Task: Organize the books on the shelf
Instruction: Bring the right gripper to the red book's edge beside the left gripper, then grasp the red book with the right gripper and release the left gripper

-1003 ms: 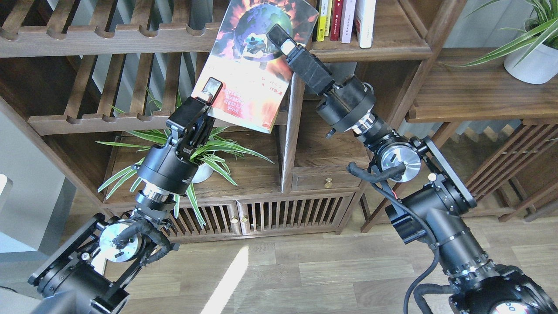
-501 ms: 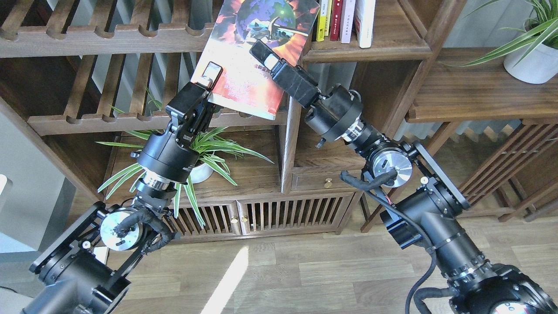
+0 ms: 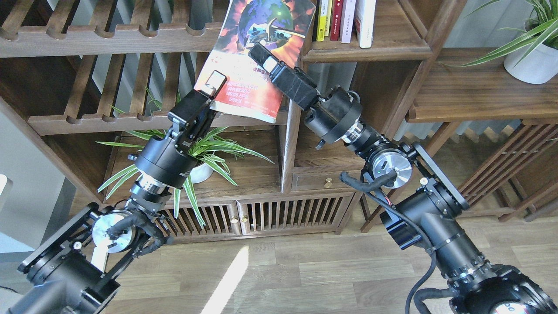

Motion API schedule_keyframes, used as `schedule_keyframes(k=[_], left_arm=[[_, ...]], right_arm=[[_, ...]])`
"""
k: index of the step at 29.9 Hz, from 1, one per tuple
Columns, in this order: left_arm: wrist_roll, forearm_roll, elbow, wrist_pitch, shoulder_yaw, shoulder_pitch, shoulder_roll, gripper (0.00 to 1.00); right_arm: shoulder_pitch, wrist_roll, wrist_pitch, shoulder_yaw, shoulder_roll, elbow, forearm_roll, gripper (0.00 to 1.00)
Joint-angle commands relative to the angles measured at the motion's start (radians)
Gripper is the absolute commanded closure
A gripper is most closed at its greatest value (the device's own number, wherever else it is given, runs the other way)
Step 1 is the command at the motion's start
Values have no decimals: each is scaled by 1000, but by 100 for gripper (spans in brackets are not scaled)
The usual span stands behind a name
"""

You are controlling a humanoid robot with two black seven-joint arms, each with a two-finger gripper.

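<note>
Holding the red-orange book (image 3: 257,61) by its lower left corner, our left claw (image 3: 214,85) pinches it; our right claw (image 3: 261,54) lies across the cover, grip unclear. Light and floppy, it hangs tilted left of the shelf (image 3: 370,53), so support the spine edge.

Probably a home: walnut bookcase (image 3: 370,54), houseplants (image 3: 529,43).

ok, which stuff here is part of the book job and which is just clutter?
Job: red-orange book, held by left gripper; right gripper, against the cover; shelved books; shelf.
Clutter: two potted plants, slatted racks, drawer.
</note>
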Motion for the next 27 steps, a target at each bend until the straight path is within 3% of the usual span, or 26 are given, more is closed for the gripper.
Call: schedule_keyframes(k=[1, 27], left_arm=[[-9, -16, -9, 0, -5, -1, 37, 98], [-9, -53, -47, 0, 52, -10, 192, 100]], right_arm=[[0, 1, 1, -10, -1, 1, 1, 16], [0, 1, 1, -73, -1, -6, 2, 16]])
